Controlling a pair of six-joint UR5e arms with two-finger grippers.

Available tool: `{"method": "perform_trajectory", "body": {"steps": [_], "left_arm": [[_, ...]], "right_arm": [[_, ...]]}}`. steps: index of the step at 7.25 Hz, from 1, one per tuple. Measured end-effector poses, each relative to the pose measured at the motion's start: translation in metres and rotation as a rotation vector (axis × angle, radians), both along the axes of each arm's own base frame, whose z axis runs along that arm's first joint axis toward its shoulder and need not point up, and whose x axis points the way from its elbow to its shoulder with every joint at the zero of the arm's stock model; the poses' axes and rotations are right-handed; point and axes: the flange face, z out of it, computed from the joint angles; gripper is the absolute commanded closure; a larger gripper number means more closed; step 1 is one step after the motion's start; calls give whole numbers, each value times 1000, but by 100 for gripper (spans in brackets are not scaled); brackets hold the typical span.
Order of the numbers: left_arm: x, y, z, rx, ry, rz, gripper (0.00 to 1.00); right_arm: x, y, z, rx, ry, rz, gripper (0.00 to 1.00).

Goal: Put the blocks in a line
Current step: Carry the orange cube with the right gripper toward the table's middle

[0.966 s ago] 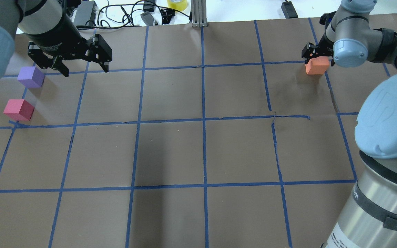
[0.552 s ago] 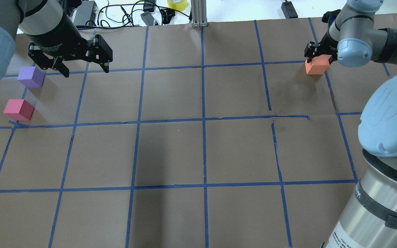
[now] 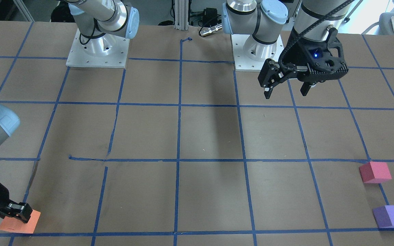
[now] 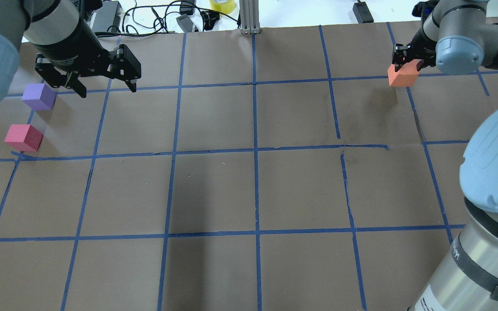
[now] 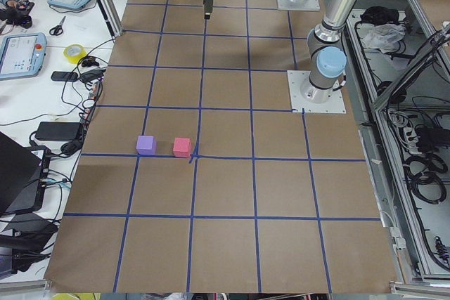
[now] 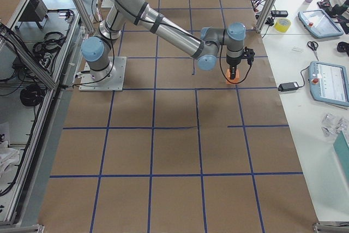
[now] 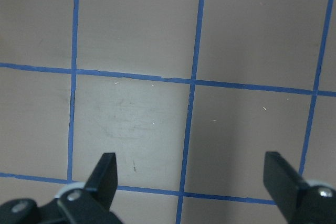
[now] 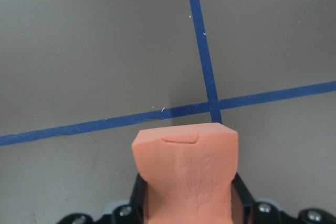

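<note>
We found right gripper [image 4: 409, 65] clamping orange block [image 4: 401, 77], far-right corner; left gripper [image 4: 107, 90] wide, empty; purple [image 4: 38, 96], red [image 4: 23, 137] at left edge, line unformed.

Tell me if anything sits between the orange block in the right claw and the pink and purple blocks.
No object lies between them: only taped brown table separates the orange block in the right claw from the purple block and pink block. The open left claw hovers well away from the purple one, above the table.

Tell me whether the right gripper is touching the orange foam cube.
Touching: the right wrist view shows the right gripper clamped on both sides of the orange foam cube.
</note>
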Motion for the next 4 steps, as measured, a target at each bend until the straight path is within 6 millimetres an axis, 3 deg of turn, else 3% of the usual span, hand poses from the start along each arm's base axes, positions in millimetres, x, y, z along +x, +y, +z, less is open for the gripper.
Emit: {"method": "perform_trajectory", "body": {"steps": [2, 3, 4], "left_arm": [[0, 0, 0, 0, 2, 0, 0], [0, -1, -1, 1, 4, 0, 0], [-1, -1, -1, 2, 5, -1, 0]], "right_arm": [[22, 9, 39, -21, 6, 37, 87], [52, 10, 44, -29, 3, 77, 87], [95, 10, 46, -34, 2, 127, 89]]}}
